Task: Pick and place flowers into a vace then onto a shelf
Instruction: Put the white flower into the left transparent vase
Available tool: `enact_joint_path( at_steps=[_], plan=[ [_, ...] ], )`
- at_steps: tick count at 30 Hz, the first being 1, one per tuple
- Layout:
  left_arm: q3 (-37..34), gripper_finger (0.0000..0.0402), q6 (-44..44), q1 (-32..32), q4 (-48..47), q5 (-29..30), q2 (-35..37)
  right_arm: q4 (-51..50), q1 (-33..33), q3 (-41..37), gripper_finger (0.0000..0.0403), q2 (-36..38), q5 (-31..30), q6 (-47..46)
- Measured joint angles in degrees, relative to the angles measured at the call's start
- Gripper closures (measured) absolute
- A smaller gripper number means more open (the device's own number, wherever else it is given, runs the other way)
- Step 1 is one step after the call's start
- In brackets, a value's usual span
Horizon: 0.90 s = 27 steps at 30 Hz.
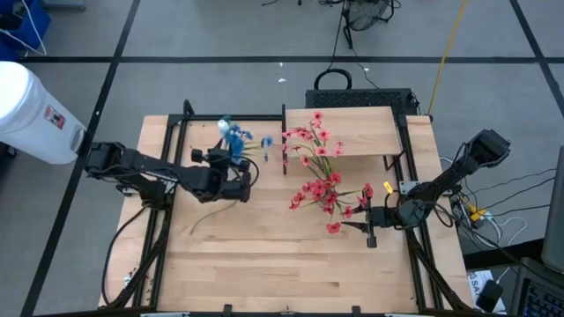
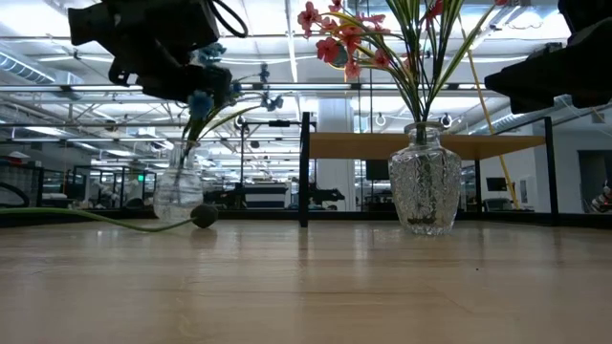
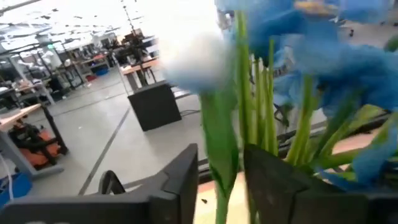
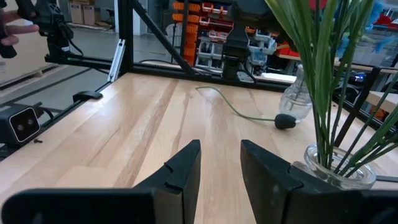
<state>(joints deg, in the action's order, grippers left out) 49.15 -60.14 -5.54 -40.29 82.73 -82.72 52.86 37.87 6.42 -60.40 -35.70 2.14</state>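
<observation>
Two vases (image 2: 424, 179) with flowers (image 1: 319, 172) stand on table.
Left gripper (image 3: 221, 177) is parted around blue stems (image 3: 261, 118); right gripper (image 4: 220, 163) parted, empty.

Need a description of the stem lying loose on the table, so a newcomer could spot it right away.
Start at the small glass vase holding the blue flowers, under the left gripper. On the wooden tabletop beside its base lies a long thin green stem, ending in a dark round bud. Unlike every other stem, it lies flat on the wood, in no vase.
</observation>
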Motion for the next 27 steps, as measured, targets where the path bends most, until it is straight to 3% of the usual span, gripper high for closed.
enact_joint_path(
  at_steps=[9, 14, 21, 23, 27],
  plan=[
    [0.0, 0.0192, -1.5, -3.3, 0.1, 3.3, 1.3, 0.0, 0.0, 0.0, 0.0298, 0.0, 0.0, -0.1],
    [0.0, 0.0188, 1.2, -4.8, 0.1, 5.5, 4.9, -0.4, 0.0, 0.0, 0.0298, 0.0, 0.0, -0.1],
    [0.0, 0.0188, 2.3, -6.9, 0.2, 1.4, 10.8, -1.1, 0.0, 0.0, 0.0298, 0.0, 0.0, -0.9],
    [0.0, 0.0188, 1.5, -7.5, 0.3, -2.3, 11.9, -1.1, 0.0, 0.0, 0.0298, 0.0, 0.0, -0.9],
    [0.0, 0.0188, 3.7, -8.1, 2.9, -18.5, 12.6, -1.0, 0.0, 0.0, 0.0298, 0.0, 0.0, -0.9]
  ],
)
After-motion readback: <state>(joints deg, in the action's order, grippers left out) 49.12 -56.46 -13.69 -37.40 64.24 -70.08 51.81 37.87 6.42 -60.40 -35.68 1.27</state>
